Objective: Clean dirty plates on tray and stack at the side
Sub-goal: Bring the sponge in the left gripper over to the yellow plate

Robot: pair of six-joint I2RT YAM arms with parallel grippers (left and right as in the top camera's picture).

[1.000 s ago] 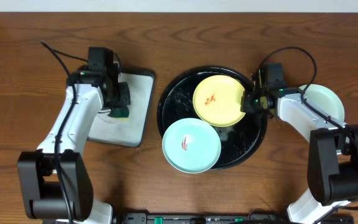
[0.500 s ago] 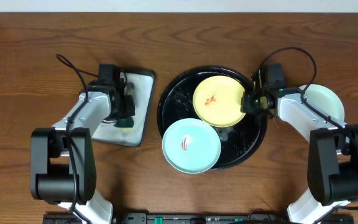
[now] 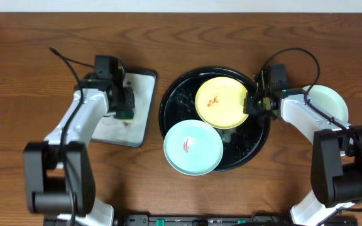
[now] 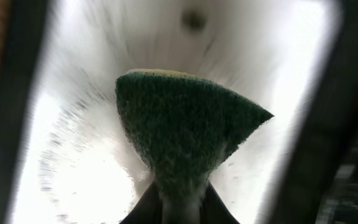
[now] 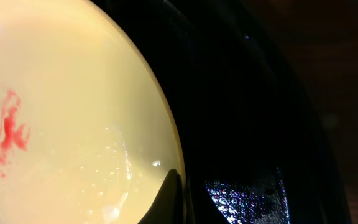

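A: Where are the 3 plates?

B: 2 sit in the round black tray [image 3: 247, 147]. The yellow plate [image 3: 224, 102] is toward the back, and the mint-green plate [image 3: 193, 147] is at the front left, lapping over the tray's rim. The second mint-green plate [image 3: 329, 100] lies on the desk [image 3: 30, 75] at the right, partly under the right arm.

A: And the left arm?

B: The left end effector [image 3: 126, 113] is over the white tray [image 3: 142, 94], just left of the black one. Overhead shows only a dark-green scrap there. The left wrist view shows it is a green sponge [image 4: 185, 124] clamped between the 2 fingers, with the white tray blurred behind it.

A: The right arm?

B: The right end effector [image 3: 256, 103] is at the yellow plate's right edge. The right wrist view shows 2 dark fingers [image 5: 168, 196], one on each side of that rim, so it appears to grip the plate. That view shows the plate's red smear [image 5: 4, 134] sharply. The mint-green plate in the tray carries one at its centre too.
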